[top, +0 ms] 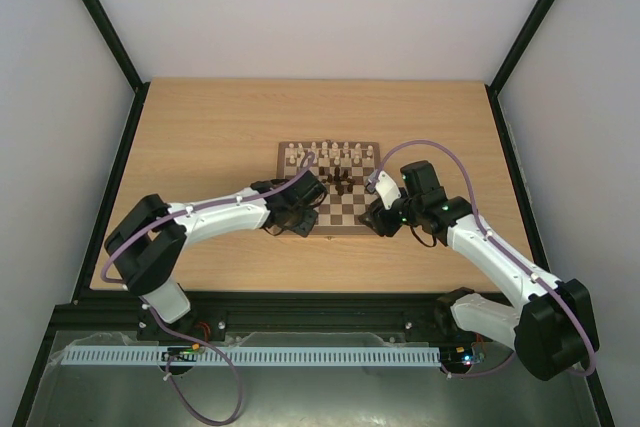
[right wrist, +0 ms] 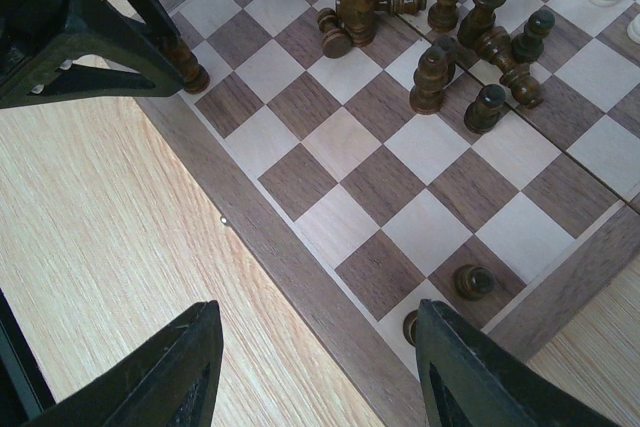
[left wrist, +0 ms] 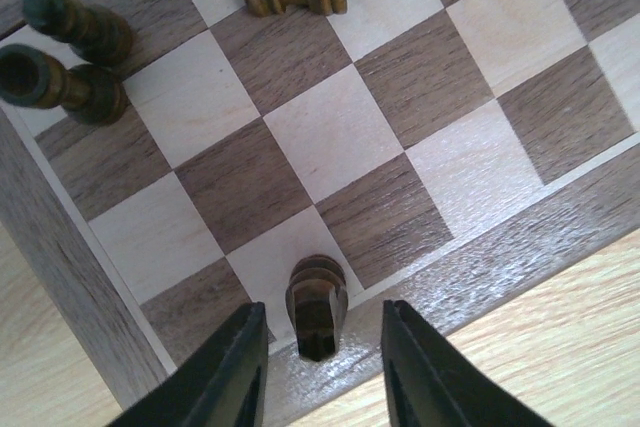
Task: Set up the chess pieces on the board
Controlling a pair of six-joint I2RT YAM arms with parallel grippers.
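— So, how far along are we?
— Roughly halfway, we'd judge. The pale pieces [top: 330,155] stand in rows along the far side of the board [top: 350,215], while most dark pieces [right wrist: 470,47] sit jumbled mid-board (a few lying flat).
— And our grippers?
— Our left gripper [left wrist: 322,315] straddles one dark piece [left wrist: 316,297] on a near-edge square by the corner, fingers parted, not clamping. Our right gripper [right wrist: 318,312] gapes wide over the other near corner, holding nothing.
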